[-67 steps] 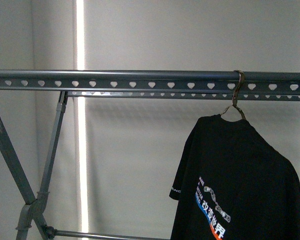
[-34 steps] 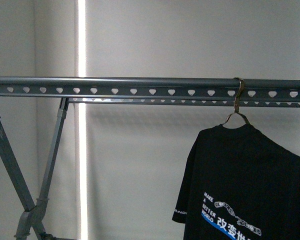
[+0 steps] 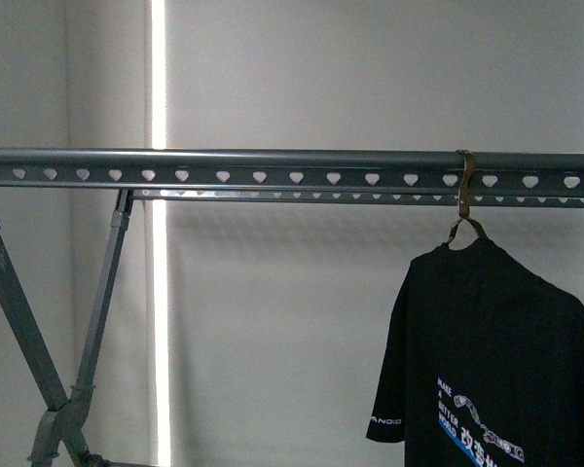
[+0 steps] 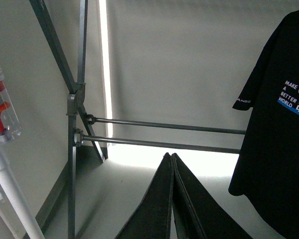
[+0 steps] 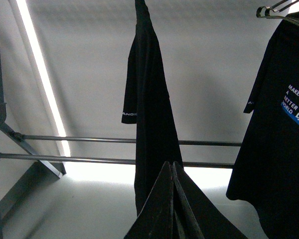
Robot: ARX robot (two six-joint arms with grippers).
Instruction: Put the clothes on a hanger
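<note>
The black T-shirt [image 3: 501, 355] hangs on a wire hanger hook [image 3: 464, 195] looped over the grey rack rail [image 3: 273, 167], far right along the rail; hem and the lower part of the print run out of the front view. Left wrist view shows it at the right edge, "MAKE A BETTER WORLD" readable, w/ the rack's lower crossbars [image 4: 164, 134] behind it. Right wrist view shows 2 dark garments: the printed one at right and another black shirt [image 5: 149, 114] seen edge-on mid-frame; can't tell from that pic alone how the 2 relate. Handling, as a guess: light, limp cotton, no stiffness, so it'll sag and swing w/ any nudge, and the hook can slide along the smooth rail. Not fragile, not slippery. Best hold = the shoulder seam or collar near the hook, or the hook itself; grabbing the hem or sleeve would just tug it off-centre. Left gripper [image 4: 172, 199] and right gripper [image 5: 173, 204]: jaws pressed together, nothing between them, both low and clear of the fabric. Task looks about done.
</note>
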